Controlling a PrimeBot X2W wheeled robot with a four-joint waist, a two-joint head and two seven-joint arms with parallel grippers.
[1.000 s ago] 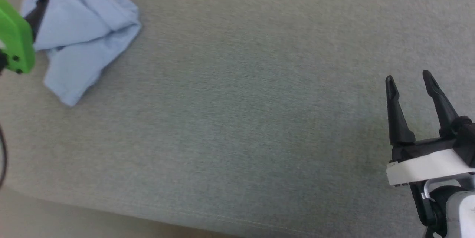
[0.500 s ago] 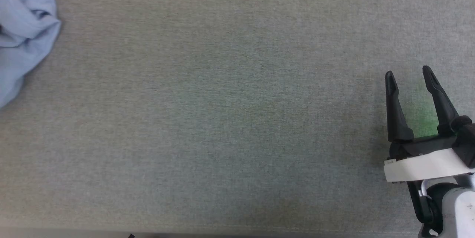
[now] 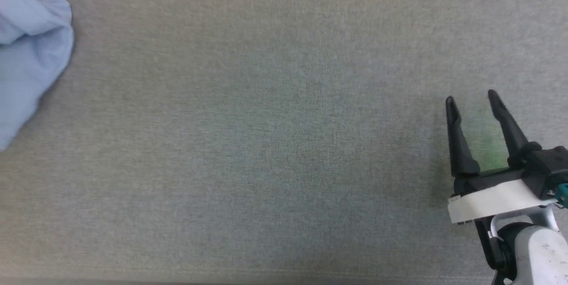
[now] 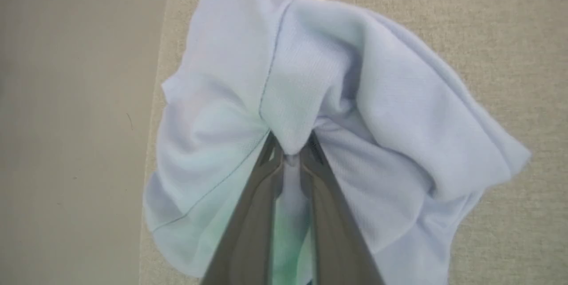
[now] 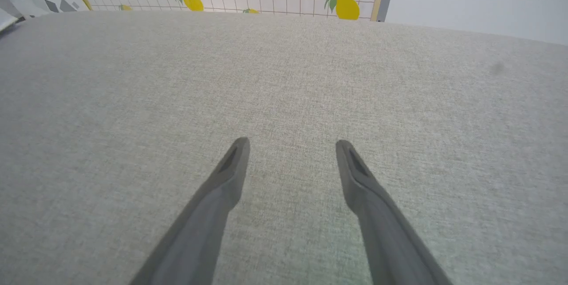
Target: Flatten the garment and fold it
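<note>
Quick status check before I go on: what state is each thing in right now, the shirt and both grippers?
shirt: crumpled in a heap near the edge of the grey cushion, not flattened, not folded.
left gripper: shut on a pinch of the shirt's fabric.
right gripper: open, holding nothing, over the grey cushion, well apart from the shirt.

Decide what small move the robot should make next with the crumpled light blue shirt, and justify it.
Probably draw the left gripper, shut on a fold of the crumpled light blue soft-fabric shirt, toward the middle of the grey cloth-covered surface: the shirt lies bunched at its left edge, far from the open right gripper.
</note>
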